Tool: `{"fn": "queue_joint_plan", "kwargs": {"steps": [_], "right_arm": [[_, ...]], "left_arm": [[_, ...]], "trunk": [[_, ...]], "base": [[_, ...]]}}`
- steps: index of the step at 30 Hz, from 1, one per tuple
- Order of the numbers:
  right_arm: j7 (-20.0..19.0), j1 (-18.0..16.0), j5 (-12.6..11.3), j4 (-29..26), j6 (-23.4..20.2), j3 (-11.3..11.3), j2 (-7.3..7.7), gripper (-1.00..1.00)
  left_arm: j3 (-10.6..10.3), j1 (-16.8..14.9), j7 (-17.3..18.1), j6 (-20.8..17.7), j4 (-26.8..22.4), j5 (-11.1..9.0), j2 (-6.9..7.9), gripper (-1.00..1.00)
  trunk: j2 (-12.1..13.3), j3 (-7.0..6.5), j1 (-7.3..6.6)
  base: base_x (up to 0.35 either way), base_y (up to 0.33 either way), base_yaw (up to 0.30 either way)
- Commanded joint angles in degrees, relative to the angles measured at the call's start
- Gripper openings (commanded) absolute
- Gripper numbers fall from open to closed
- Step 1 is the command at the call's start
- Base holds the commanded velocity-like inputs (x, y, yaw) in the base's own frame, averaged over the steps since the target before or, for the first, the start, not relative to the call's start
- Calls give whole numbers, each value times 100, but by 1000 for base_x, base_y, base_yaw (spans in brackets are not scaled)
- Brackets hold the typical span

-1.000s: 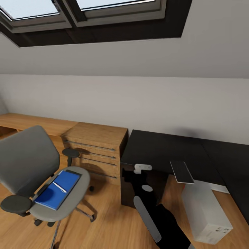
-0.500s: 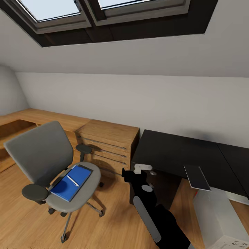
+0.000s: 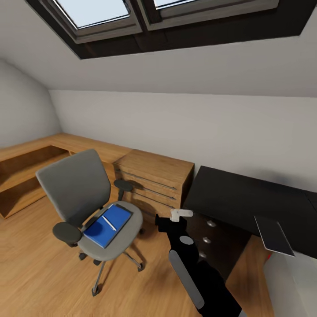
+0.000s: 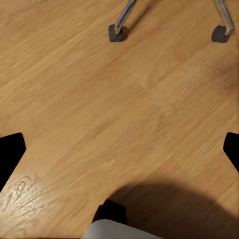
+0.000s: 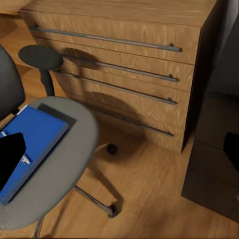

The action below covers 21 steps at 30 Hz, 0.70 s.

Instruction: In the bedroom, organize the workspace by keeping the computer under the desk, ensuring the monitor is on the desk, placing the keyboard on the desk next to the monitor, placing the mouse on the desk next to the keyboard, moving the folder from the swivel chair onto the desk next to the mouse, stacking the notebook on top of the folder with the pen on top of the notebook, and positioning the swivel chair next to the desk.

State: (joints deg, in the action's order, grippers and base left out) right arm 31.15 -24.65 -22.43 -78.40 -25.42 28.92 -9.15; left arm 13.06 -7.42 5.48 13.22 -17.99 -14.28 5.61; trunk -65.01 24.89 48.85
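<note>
Head view high over swivel chair [image 3: 90, 207], wrist views near it, floorward

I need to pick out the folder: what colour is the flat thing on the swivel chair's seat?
Bright blue folder, clearest in the head view.

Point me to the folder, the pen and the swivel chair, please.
folder [image 3: 110, 224]: head view, middle of its blue cover.
pen [image 3: 108, 223]: head view, middle of the whitish stick lying on the folder.
swivel chair [image 3: 75, 187]: head view, grey backrest.
</note>
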Motion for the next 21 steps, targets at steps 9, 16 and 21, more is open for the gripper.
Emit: {"fn": "queue_joint_plan", "kwargs": {"steps": [9, 16, 21], "right_arm": [[49, -5, -43, 2, -15, 14, -2, 100], [49, -4, -43, 88, -15, 17, -7, 100], [49, -5, -43, 100, -15, 17, -7, 100]], "left_arm": [[25, -6, 60, 20, 9, -54, -4, 100], [30, -6, 66, 30, 7, -50, -8, 100], [30, -6, 67, 34, 6, -49, -7, 100]], "trunk": [[-4, 39, 0], [-4, 64, 0], [-4, 82, 0]], "base": [[0, 0, 250], [4, 5, 250], [97, 135, 250]]}}
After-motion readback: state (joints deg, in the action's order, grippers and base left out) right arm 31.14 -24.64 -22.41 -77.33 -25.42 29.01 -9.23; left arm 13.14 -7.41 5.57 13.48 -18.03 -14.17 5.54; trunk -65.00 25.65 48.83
